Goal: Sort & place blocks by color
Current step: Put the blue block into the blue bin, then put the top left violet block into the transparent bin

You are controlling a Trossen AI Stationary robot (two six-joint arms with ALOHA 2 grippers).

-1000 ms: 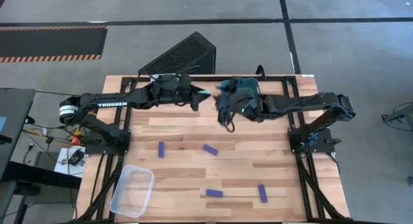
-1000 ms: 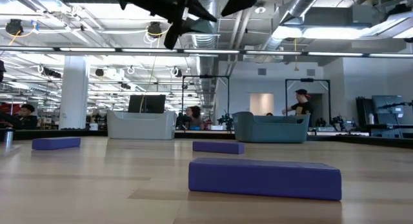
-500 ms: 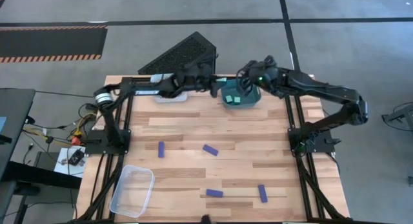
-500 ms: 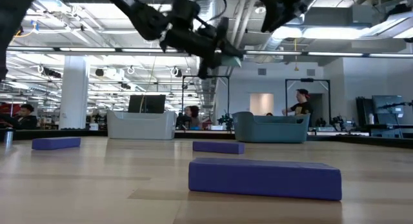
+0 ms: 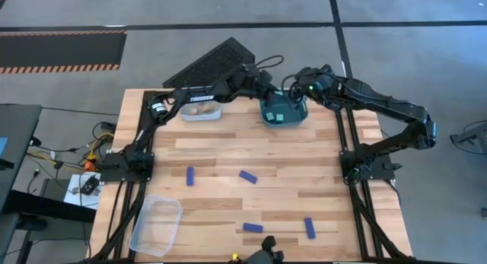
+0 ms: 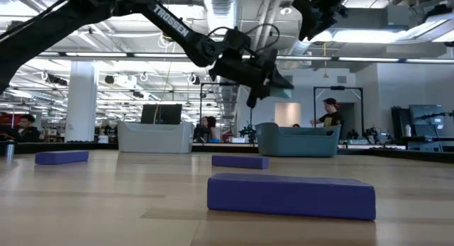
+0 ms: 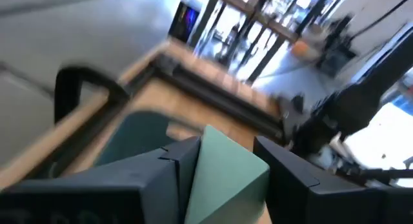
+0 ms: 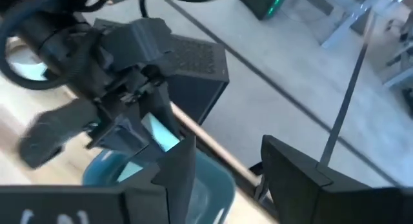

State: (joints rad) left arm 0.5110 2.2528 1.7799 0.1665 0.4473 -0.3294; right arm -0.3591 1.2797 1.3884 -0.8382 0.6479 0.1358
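Teal cube (image 7: 222,172) sits pinched between the left fingers (image 7: 164,179) above the teal bin (image 5: 283,114); right fingers (image 8: 177,169) gape empty.

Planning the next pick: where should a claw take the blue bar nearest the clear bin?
Grip the blue bar across its long sides at the middle, coming straight down. It lies flat, alone on bare table, so both sides are free.

Grey concrete floor (image 5: 76,9) (hazard-striped mat (image 5: 61,51) at one side), white column (image 6: 81,97), bright ceiling lights (image 6: 369,35).
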